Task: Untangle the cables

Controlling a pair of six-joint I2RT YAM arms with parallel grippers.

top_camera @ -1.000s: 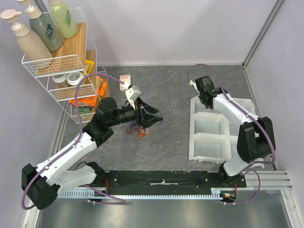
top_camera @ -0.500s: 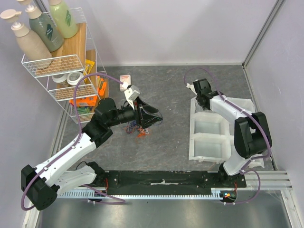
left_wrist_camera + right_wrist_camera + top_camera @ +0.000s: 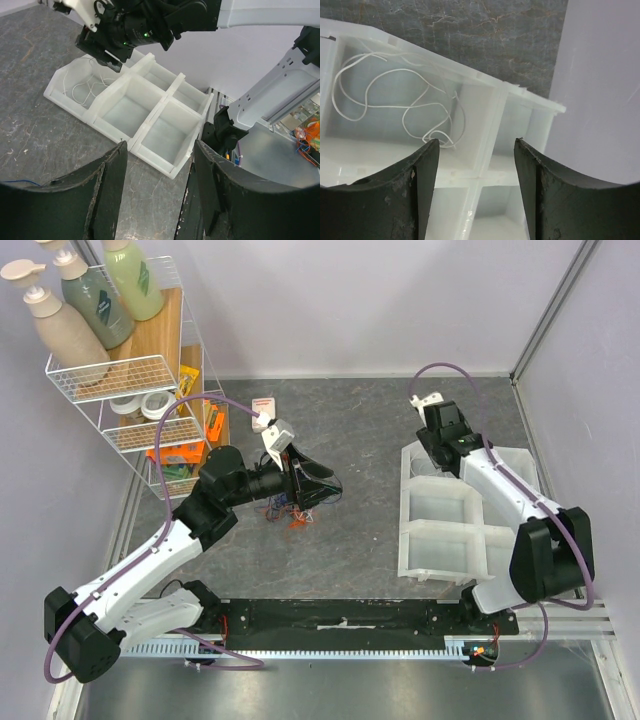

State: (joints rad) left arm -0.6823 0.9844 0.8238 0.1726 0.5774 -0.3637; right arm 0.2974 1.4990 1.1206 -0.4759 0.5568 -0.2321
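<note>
Tangle [image 3: 288, 512] sits just beside and below left gripper [image 3: 159, 150], jaws apart, empty; left arm nearer. Right gripper [image 3: 475, 145] agape, empty, over tray [image 3: 490, 117]; white cable [image 3: 405, 107] loose inside.

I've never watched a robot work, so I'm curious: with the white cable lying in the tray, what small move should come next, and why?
Probably move the right gripper a little to the right, still over the tray. The right gripper hangs open and empty above the tray, and the white cable lies alone in one compartment.
</note>
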